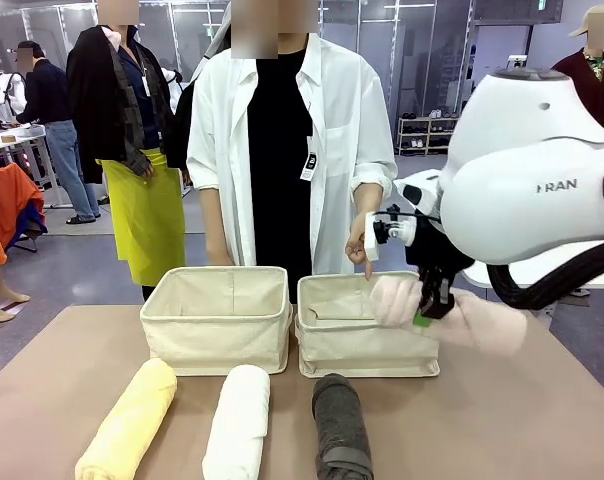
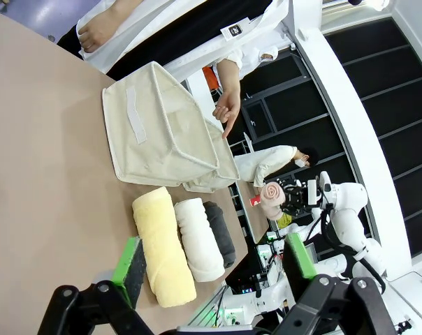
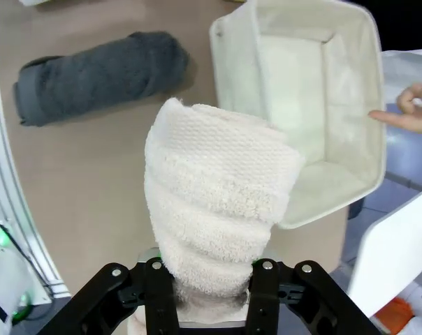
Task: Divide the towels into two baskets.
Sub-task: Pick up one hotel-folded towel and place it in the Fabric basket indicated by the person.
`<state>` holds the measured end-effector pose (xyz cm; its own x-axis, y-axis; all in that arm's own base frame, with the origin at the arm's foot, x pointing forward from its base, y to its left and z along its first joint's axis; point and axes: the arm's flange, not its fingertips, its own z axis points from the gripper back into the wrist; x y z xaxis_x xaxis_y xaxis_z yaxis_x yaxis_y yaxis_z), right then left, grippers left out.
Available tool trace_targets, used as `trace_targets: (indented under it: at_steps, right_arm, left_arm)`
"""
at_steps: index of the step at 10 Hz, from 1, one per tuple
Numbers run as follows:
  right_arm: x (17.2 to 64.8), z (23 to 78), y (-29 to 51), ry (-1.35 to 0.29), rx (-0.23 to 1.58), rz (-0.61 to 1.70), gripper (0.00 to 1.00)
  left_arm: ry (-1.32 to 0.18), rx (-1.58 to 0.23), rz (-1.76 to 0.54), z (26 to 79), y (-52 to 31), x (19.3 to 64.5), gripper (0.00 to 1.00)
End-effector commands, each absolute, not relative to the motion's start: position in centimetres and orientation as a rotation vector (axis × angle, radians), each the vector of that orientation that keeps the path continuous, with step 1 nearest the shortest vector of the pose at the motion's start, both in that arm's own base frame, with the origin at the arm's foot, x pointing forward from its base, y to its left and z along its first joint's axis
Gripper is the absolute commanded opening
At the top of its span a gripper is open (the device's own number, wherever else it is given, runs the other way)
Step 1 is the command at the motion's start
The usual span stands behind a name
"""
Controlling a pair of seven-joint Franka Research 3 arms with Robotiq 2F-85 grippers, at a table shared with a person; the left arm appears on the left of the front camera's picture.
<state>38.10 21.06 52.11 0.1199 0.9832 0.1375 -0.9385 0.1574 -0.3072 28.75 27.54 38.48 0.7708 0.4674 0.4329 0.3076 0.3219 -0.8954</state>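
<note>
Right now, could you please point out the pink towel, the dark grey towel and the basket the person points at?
pink towel point(image 3: 218, 202): right wrist view, mid-roll.
dark grey towel point(image 1: 340, 425): front view, mid-roll.
basket point(image 1: 367, 352): front view, front wall.

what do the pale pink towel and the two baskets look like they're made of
pale pink towel: likely terry cotton, matte, with a loopy, nubbed pile. left basket and right basket: probably canvas or a similar woven cloth, matte cream, with soft creased walls and visible seams.
</note>
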Motion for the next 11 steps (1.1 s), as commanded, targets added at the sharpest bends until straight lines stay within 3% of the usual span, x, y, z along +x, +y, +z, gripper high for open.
trace_targets:
  at_steps: [1,5,8,11]
  right_arm:
    - [42.8,53.6,23.7,-0.352,-0.251,1.555,0.37]
    - [51.2,52.8,27.5,-0.302,-0.312,1.693,0.37]
    - [56.3,47.1,30.2,-0.295,-0.341,1.741,0.37]
    - [58.4,41.9,30.8,-0.287,-0.350,1.760,0.37]
  left_arm:
    - [-0.740,-1.278,0.118,38.6,27.7,28.5,1.00]
    - [-0.740,-1.278,0.118,38.6,27.7,28.5,1.00]
    - [-0.740,-1.278,0.118,38.6,27.7,28.5,1.00]
    - [-0.740,-1.278,0.118,38.6,27.7,28.5,1.00]
